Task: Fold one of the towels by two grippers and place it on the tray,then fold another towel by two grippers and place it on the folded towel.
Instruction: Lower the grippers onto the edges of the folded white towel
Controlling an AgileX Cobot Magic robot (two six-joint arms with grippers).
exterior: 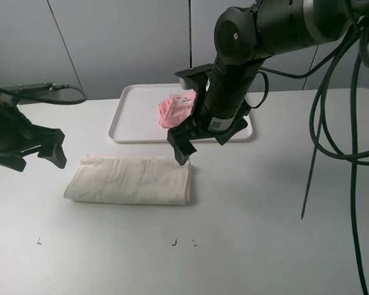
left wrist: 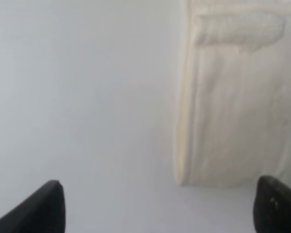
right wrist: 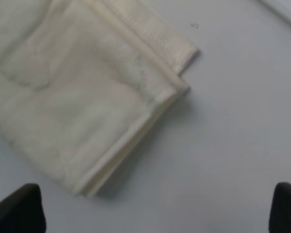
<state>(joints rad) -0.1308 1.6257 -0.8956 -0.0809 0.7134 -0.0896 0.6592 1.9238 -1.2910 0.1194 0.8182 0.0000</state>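
Note:
A cream towel point(exterior: 130, 179) lies folded in a long strip on the white table, in front of the tray. A pink folded towel point(exterior: 175, 110) lies on the white tray point(exterior: 124, 120) at the back. My left gripper point(exterior: 42, 155) is open and empty, just left of the cream towel's left end point(left wrist: 233, 121). My right gripper point(exterior: 203, 144) is open and empty, hovering above the towel's right end point(right wrist: 102, 107). Its fingertips point(right wrist: 19, 211) frame the towel's folded corner in the right wrist view.
The table point(exterior: 264, 215) stretches white to the front and right. Small black marks point(exterior: 174, 243) sit near the front edge. Black cables point(exterior: 332, 123) hang at the right. A grey wall stands behind the tray.

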